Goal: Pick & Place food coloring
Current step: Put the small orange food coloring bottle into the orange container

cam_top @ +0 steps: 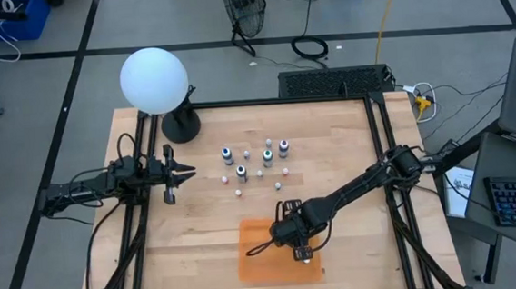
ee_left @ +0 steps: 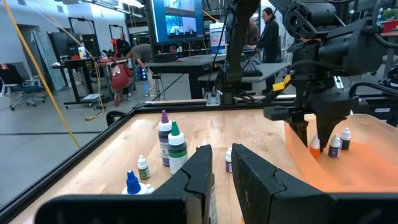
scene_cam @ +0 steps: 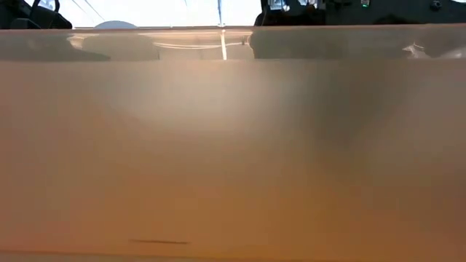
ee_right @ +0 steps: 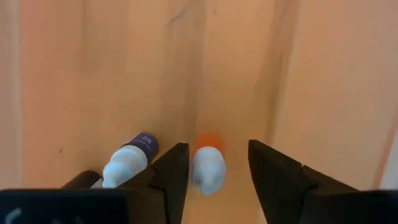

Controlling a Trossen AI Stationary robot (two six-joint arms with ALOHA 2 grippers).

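Observation:
Several food coloring bottles (cam_top: 257, 158) stand upright on the wooden table at its middle; they also show in the left wrist view (ee_left: 171, 143). My right gripper (cam_top: 304, 251) is open over the flat orange mat (cam_top: 257, 254), fingers pointing down. A small orange white-capped dropper bottle (ee_right: 208, 165) stands between its fingers. A purple-labelled white-capped bottle (ee_right: 130, 158) stands just outside one finger. One more small bottle stands on the mat (ee_left: 373, 168). My left gripper (cam_top: 182, 173) is open and empty at the table's left, level above the wood. My right gripper has its fingers on either side of the orange bottle (ee_left: 315, 145), which stands upright on the mat. A gap shows between the bottle and one finger (ee_right: 273, 174). Whether the other finger (ee_right: 177, 171) touches it, I cannot tell.
A lamp with a white globe (cam_top: 153, 79) and a black base (cam_top: 181, 125) stands at the table's far left. A black frame (cam_top: 382, 154) runs round the table. People stand in the room beyond (ee_left: 270, 28).

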